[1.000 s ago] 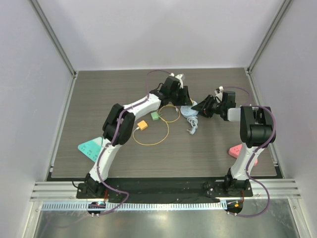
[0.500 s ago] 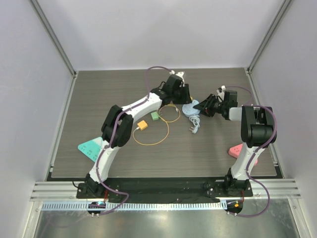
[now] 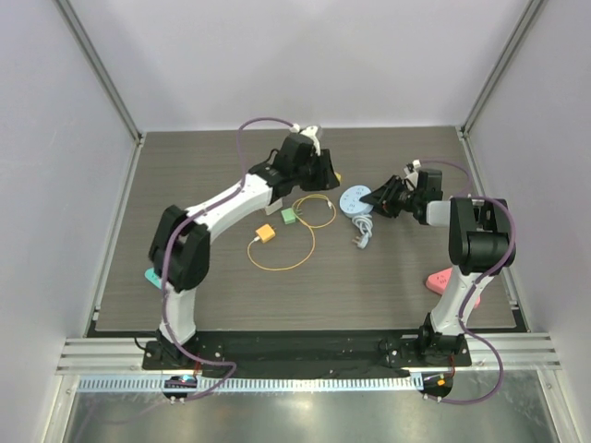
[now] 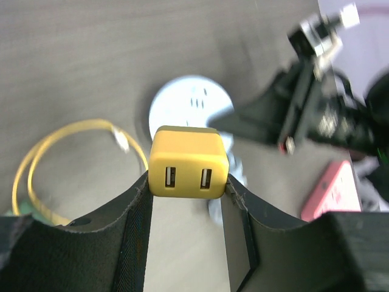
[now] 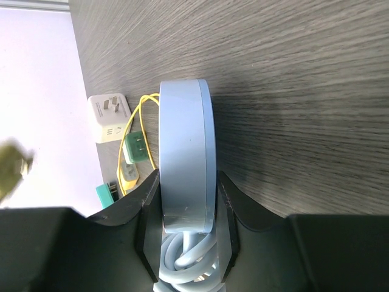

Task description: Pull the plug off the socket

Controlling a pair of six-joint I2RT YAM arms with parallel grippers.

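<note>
While left end effector [image 4: 188,185] pinches a boxy yellow plug [image 4: 189,159], right end effector [image 5: 186,185] clamps a round socket [image 5: 184,131].

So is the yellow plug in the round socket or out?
Out: the yellow plug sits between the left fingers, apart from the round socket.
</note>
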